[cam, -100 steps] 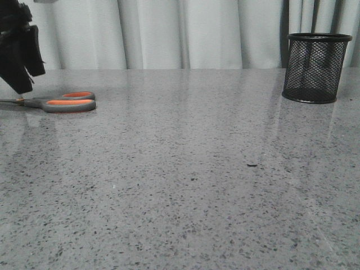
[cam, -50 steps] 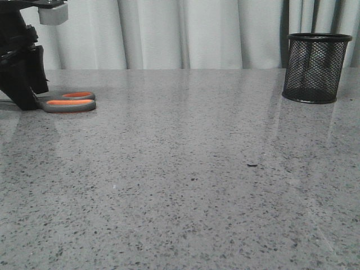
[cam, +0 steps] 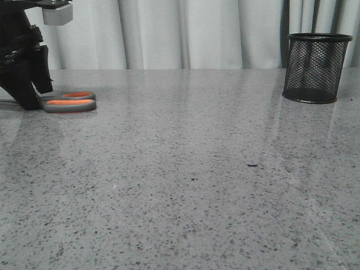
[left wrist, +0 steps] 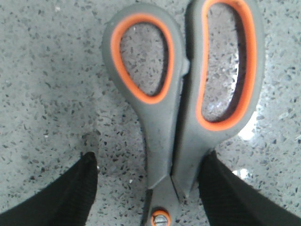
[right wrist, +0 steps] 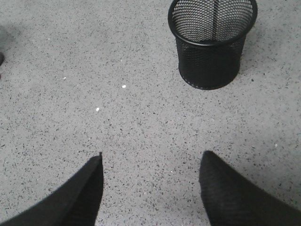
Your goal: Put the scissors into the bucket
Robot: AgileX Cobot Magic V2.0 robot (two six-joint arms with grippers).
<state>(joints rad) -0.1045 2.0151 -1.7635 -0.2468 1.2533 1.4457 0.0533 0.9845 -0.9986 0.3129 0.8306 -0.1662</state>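
Note:
The scissors (cam: 67, 102) lie flat at the table's far left, grey handles with orange loops pointing right. In the left wrist view the scissors (left wrist: 164, 122) lie between my fingers, the orange pivot dot at the frame's edge. My left gripper (cam: 28, 90) (left wrist: 149, 157) is open and straddles the scissors' neck just by the pivot; one finger (left wrist: 225, 188) is close against the handle, the other stands apart. The black mesh bucket (cam: 315, 67) stands upright at the far right. My right gripper (right wrist: 151, 156) is open and empty over bare table, the bucket (right wrist: 211, 56) ahead of it.
The grey speckled table (cam: 185, 169) spreads between scissors and bucket. A pale curtain (cam: 180, 34) hangs behind the table's far edge. A small dark speck (cam: 252, 165) lies right of centre.
My left gripper has come down and moved right onto the scissors' neck, hiding the pivot in the front view. The scissors and bucket have not moved.

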